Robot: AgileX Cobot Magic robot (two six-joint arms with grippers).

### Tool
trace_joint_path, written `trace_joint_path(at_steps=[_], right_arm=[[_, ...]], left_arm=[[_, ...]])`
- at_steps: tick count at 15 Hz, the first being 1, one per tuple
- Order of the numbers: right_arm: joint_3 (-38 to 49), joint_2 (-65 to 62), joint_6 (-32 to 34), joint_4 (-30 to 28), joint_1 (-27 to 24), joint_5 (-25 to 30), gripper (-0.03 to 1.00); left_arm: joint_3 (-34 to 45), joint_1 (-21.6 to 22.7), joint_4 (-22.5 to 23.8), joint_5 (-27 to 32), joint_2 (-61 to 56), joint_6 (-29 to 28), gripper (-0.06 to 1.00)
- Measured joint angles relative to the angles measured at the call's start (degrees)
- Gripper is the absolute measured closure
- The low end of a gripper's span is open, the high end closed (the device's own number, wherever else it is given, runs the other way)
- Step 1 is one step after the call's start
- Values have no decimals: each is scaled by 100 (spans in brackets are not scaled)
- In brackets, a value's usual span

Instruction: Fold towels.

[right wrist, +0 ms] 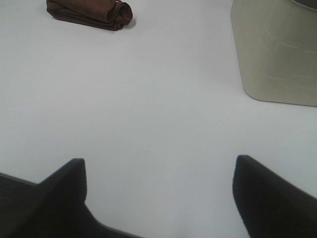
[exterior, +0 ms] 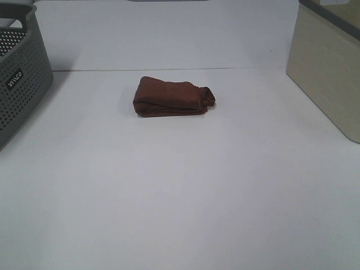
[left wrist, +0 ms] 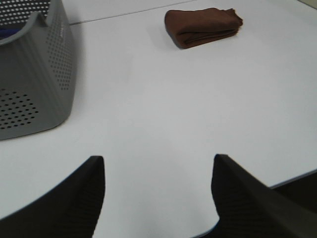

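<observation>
The dark reddish-brown terry cloth towel point(exterior: 173, 97) lay folded into a compact, layered bundle on the plain white bench point(exterior: 180, 197), toward the far middle of the surface in the high view. Its layers were stacked flat along one long side, while the end nearer the right of that view was rolled into a rounded lump. Nothing touched it.

Well apart from the towel, at the left edge of the high view, stood a grey perforated plastic basket point(exterior: 22, 79) with a small label on its wall. At the right edge stood a beige rectangular bin with a dark rim point(exterior: 329, 73), also well clear of the towel. A thin dark seam ran across the bench just behind the towel.

Neither arm appeared in the high view. In the left wrist view the left gripper point(left wrist: 158, 198) hovered over bare bench near its front edge, its dark fingers point(left wrist: 74, 203) spread wide with nothing between them; the grey basket stood near and the towel lay farther off. In the right wrist view the right gripper point(right wrist: 161, 198) likewise hung over bare bench, fingers point(right wrist: 267, 198) spread wide and empty, with the beige bin near and the towel well away.
</observation>
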Motion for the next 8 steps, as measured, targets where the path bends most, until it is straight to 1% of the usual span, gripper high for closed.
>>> trace_joint_path(at_steps=[2,3,4,5,7,8], right_arm=[[0,0,0,0,0,0,20],[0,0,0,0,0,0,20],[0,0,0,6,-189,0,20],[0,0,0,17,-315,0,20],[0,0,0,34,-819,0,20],[0,0,0,34,-951,0,20]], left_arm=[[0,493,0,0,0,0,34],[0,653,0,0,0,0,34],[0,733,0,0,0,0,34],[0,728,0,0,0,0,34],[0,619,0,0,0,0,34],[0,584,0,0,0,0,34]])
